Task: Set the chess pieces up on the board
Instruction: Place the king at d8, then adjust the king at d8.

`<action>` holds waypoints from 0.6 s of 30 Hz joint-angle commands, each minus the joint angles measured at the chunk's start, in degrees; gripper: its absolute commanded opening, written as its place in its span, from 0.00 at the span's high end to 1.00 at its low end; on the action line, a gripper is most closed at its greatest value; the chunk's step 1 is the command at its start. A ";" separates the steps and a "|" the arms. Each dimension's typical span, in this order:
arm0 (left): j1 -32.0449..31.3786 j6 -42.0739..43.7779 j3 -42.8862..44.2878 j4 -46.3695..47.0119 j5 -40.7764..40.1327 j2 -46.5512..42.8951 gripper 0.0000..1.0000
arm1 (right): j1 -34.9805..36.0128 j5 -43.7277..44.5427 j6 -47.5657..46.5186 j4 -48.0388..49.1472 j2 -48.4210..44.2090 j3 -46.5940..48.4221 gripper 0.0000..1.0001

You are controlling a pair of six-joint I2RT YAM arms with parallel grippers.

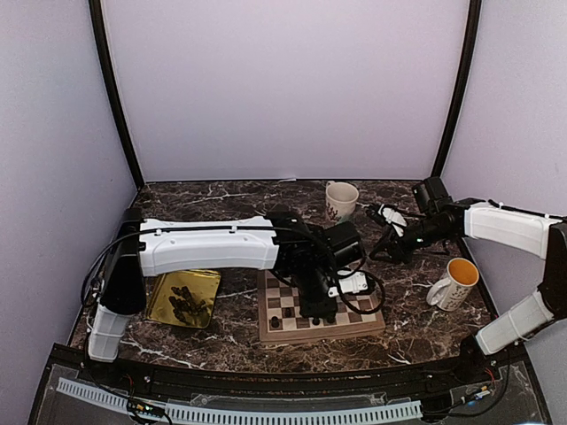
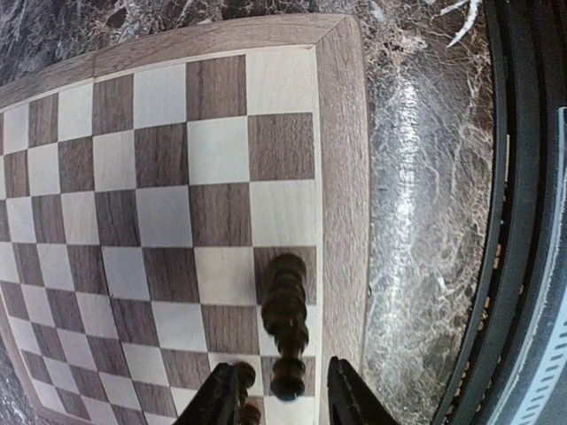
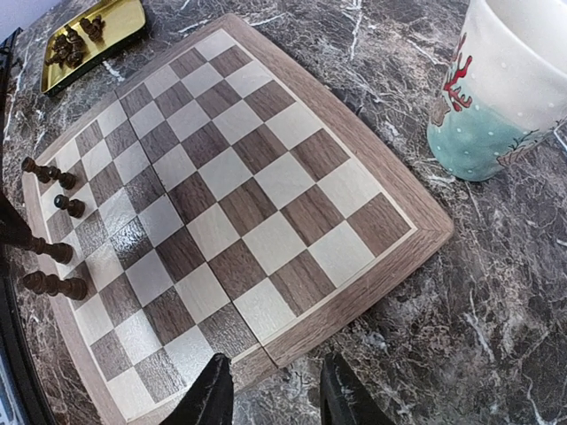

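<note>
Our left hand, narrowly parted, straddles an upright piece on the board's near row; we'd lift straight up.

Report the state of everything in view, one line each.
left gripper: open, fingers either side of one upright piece
right gripper: open, empty
board: flat, few standing pieces along one edge
gold tray: holding loose pieces
decorated mug: upright
yellow-lined mug: upright
</note>
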 commanded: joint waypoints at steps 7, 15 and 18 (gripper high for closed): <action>5.57 -14.70 -22.21 15.56 -6.78 -26.72 0.02 | 1.41 -9.54 -4.60 -3.67 -0.68 0.81 0.72; 16.71 -23.46 -44.76 29.33 -42.91 -45.82 0.01 | 13.20 0.56 -10.67 -3.92 -1.85 -0.96 0.76; 24.29 -25.89 -48.99 30.66 -42.05 -49.01 0.01 | 17.18 4.07 -11.95 -3.47 -0.79 -1.87 0.78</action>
